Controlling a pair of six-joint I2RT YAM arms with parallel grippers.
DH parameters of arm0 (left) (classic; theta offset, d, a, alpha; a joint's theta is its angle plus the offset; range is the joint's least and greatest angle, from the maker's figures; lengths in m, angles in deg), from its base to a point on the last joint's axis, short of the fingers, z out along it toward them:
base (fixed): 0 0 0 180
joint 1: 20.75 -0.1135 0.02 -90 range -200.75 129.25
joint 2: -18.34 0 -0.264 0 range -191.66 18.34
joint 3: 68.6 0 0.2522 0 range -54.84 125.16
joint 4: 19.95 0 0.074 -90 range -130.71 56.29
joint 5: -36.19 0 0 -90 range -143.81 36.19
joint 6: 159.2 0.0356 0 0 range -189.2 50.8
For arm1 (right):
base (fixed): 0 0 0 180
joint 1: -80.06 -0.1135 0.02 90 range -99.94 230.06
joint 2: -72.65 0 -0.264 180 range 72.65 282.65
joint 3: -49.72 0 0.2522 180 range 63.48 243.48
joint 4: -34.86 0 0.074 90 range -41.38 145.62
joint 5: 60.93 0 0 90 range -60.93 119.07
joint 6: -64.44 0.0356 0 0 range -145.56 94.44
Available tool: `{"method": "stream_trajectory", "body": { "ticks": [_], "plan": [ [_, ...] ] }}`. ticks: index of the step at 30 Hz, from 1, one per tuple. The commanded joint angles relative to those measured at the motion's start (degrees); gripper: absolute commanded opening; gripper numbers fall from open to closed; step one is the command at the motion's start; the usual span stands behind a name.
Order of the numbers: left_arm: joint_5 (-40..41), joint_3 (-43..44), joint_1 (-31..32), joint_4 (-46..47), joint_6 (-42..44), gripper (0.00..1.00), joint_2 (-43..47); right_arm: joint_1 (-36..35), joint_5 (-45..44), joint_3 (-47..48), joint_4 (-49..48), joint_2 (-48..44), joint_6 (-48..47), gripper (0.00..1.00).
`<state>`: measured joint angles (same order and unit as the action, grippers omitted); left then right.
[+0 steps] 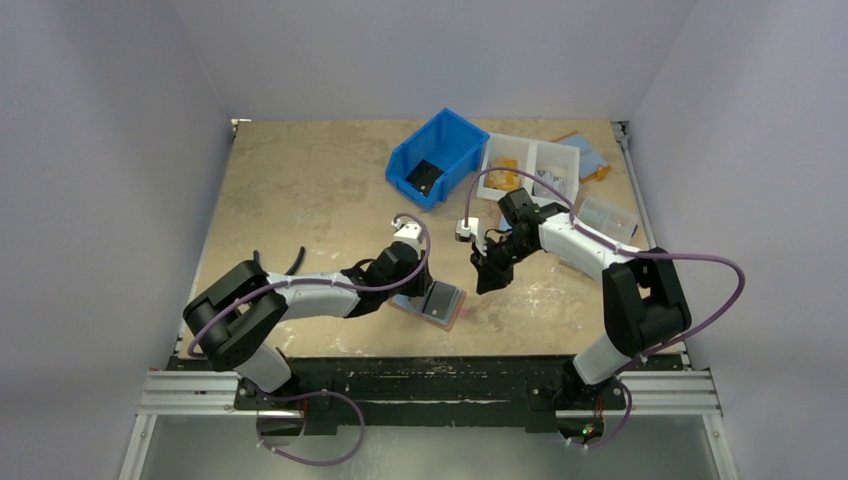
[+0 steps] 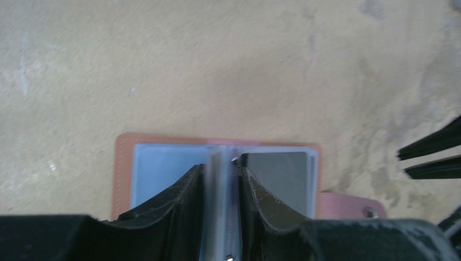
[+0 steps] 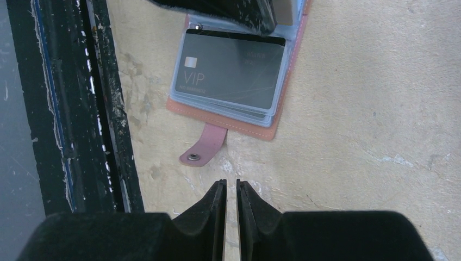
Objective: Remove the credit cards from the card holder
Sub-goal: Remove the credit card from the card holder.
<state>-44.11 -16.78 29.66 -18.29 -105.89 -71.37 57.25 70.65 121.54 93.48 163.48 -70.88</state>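
Note:
The salmon-brown card holder [image 1: 440, 303] lies open on the table near the front edge, its snap tab [image 3: 204, 147] spread out flat. A dark grey VIP card [image 3: 234, 70] sits in its top clear sleeve. My left gripper [image 2: 222, 168] is closing on upright clear sleeves at the holder's spine, with the light-blue lining [image 2: 157, 163] on one side and the dark card [image 2: 277, 171] on the other. My right gripper [image 3: 231, 185] hovers over bare table just beyond the tab, its jaws nearly together with nothing between them. It also shows in the top view [image 1: 487, 283].
A blue bin [image 1: 437, 157], a white compartment tray [image 1: 530, 165], a clear box [image 1: 607, 215] and a blue-lined folder [image 1: 583, 150] stand at the back right. The black front rail [image 3: 81, 109] runs close beside the holder. A black cable [image 1: 295, 262] lies left.

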Motion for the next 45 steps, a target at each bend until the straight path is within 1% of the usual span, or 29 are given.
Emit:
{"method": "stream_trajectory", "body": {
  "ticks": [1,4,7,11,21,26,29,31,32,35,38,41,45],
  "plan": [
    [4.84,1.39,-0.41,-8.39,3.86,0.29,2.11,0.25,1.66,2.17,0.75,0.76,-1.20,0.20],
    [5.28,1.35,-0.40,-9.70,4.47,0.29,2.96,0.22,1.58,2.14,0.75,0.89,-1.17,0.20],
    [4.76,0.78,-0.47,-9.62,4.52,0.26,3.58,0.26,1.57,2.14,0.75,0.85,-1.17,0.20],
    [3.74,-0.13,-0.49,-9.00,3.64,0.26,5.12,0.22,1.57,2.14,0.75,0.91,-1.17,0.20],
    [-1.39,-3.44,-1.46,-6.59,0.51,0.26,8.61,0.24,1.51,2.31,1.43,1.24,-1.65,0.20],
    [-2.83,-4.97,-1.99,-5.67,-0.29,0.23,8.67,0.22,1.69,2.41,2.06,1.25,-2.07,0.20],
    [-3.26,-5.47,-2.18,-5.70,-0.48,0.15,8.97,0.22,2.03,2.49,2.16,1.07,-2.16,0.20],
    [-3.65,-5.75,-2.40,-5.41,-0.73,0.02,9.51,0.22,2.45,2.49,2.25,0.66,-2.14,0.20],
    [-4.01,-6.10,-2.50,-4.85,-0.92,0.00,9.99,0.22,2.86,2.49,2.29,0.40,-2.14,0.20],
    [-6.01,-8.33,-2.50,-0.54,-1.91,0.00,12.11,0.26,5.78,2.86,3.08,-0.36,-2.54,0.20],
    [-8.71,-11.78,-2.50,7.55,-4.25,0.00,14.46,0.22,12.66,3.55,4.96,-1.14,-3.90,0.22],
    [-11.68,-14.76,-2.46,16.26,-7.56,0.00,15.49,0.22,20.27,4.06,6.39,-1.44,-4.73,0.29],
    [-13.97,-17.81,-2.50,29.81,-12.74,0.00,14.66,0.23,26.96,3.72,5.97,-0.91,-3.11,0.35]
  ]
}}
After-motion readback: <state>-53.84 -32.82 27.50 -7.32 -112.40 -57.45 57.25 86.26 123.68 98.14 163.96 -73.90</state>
